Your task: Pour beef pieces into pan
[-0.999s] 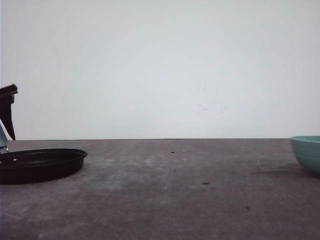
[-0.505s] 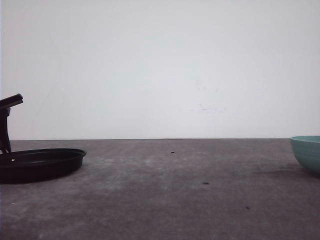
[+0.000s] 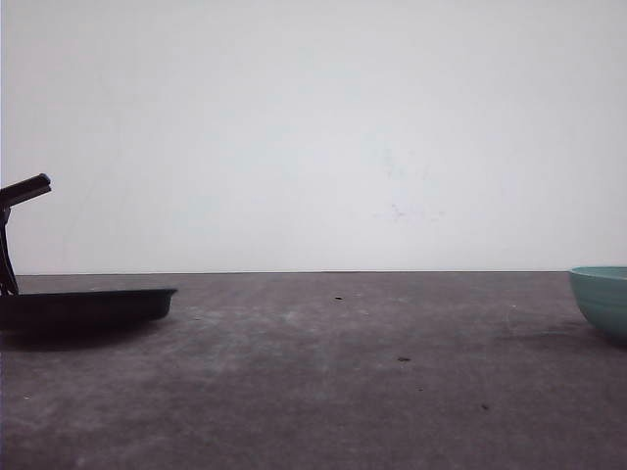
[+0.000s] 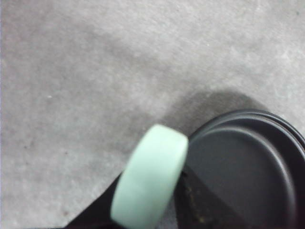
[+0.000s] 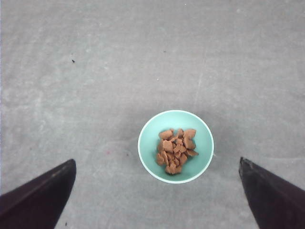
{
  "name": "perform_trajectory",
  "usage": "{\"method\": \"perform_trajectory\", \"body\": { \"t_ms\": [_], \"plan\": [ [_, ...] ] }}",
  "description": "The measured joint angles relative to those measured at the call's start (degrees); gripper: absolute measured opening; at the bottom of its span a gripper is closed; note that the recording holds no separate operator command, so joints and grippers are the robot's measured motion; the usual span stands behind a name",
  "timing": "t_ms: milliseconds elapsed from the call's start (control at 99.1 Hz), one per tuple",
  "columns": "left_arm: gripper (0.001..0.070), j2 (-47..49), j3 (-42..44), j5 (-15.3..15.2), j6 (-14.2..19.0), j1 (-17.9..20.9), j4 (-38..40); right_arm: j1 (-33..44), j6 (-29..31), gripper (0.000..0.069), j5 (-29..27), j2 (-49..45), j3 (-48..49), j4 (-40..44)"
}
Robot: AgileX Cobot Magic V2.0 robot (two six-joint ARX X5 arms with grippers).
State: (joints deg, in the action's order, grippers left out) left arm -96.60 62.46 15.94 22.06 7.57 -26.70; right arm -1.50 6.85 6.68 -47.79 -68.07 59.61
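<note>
the left gripper clamps the pan's mint handle, the black pan cut off at the front view's left edge. from above, the right gripper hangs wide open over the teal bowl of beef pieces, unseen in the front view.

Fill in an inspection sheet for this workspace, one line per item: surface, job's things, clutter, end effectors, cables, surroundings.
Surface: grey table, scuffed, with small dark specks.
Job's things: beef pieces heaped in the teal bowl; black pan at the left, no beef seen in it.
Clutter: nothing seen.
End effectors: left end effector shut on the pan's mint handle; right end effector open, above the bowl.
Cables: nothing seen.
Surroundings: plain white wall behind the table.
</note>
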Motion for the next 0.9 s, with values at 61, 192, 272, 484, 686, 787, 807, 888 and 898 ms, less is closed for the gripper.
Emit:
{"method": "perform_trajectory", "body": {
  "t_ms": [61,192,272,484,686,787,807,888,898],
  "plan": [
    [0.0066,1.2,0.0,-0.2,0.0,-0.9,-0.8,0.0,-0.1,0.0683,-1.5,0.0,0.0,0.7],
    [0.006,4.9,-0.1,-0.1,0.9,-3.5,-0.9,1.0,-0.8,0.0683,-3.5,0.0,1.2,0.3],
    [0.0056,7.6,-0.1,-0.1,2.1,-5.6,-0.6,2.5,-1.0,0.0683,-3.5,0.0,3.8,-2.1],
    [0.0054,12.6,-0.1,0.8,5.7,-11.8,-0.1,8.1,-1.0,0.0621,-1.0,-3.7,13.2,-8.5],
    [0.0054,15.2,-0.1,3.6,7.7,-16.7,0.2,9.8,0.1,0.0528,1.6,-11.1,17.3,-11.5],
    [0.0054,15.9,-0.1,5.5,8.2,-18.1,0.3,9.8,1.7,0.0433,5.0,-14.1,17.3,-14.8],
    [0.0054,16.0,-0.1,5.8,8.4,-18.4,0.3,9.8,2.1,0.0408,5.4,-14.7,17.3,-15.3],
    [0.0054,16.0,-0.1,7.3,9.3,-19.3,0.3,9.8,3.2,0.0306,5.3,-16.9,17.3,-16.7],
    [0.0054,16.0,-0.1,7.5,9.4,-19.5,0.3,9.8,3.3,0.0294,5.3,-17.2,17.3,-16.8]
  ]
}}
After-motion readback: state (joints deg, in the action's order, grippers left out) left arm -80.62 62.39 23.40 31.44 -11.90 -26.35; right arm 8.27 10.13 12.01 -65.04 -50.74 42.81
